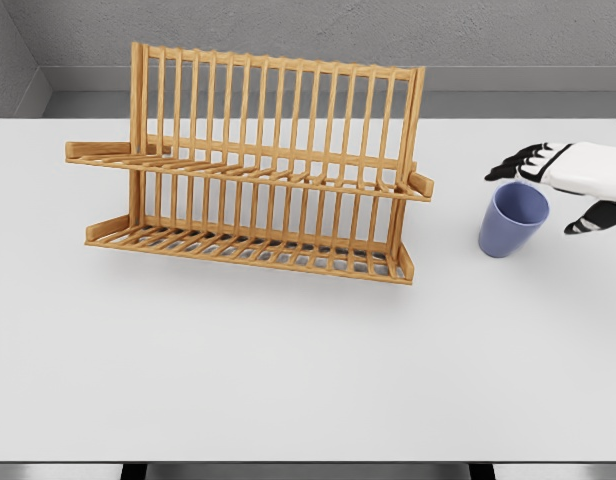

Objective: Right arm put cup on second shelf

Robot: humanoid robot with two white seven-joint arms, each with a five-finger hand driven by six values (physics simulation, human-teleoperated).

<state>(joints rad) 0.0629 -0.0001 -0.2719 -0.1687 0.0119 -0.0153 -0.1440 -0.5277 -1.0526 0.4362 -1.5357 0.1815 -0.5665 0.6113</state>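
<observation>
One right hand [563, 185] reaching in from the right edge, fingers spread open around the blue cup [512, 219], not clearly gripping; rack [258, 165] well apart, left.

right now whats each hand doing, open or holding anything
Right hand: open, fingers spread beside the blue cup, not gripping it.
Left hand: not in view.

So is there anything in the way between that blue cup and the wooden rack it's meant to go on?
Nothing visible. The cup stands on the table just right of the rack, with only bare tabletop between them. The right hand is right beside the cup, fingers spread around its rim, and both shelves look empty.
</observation>
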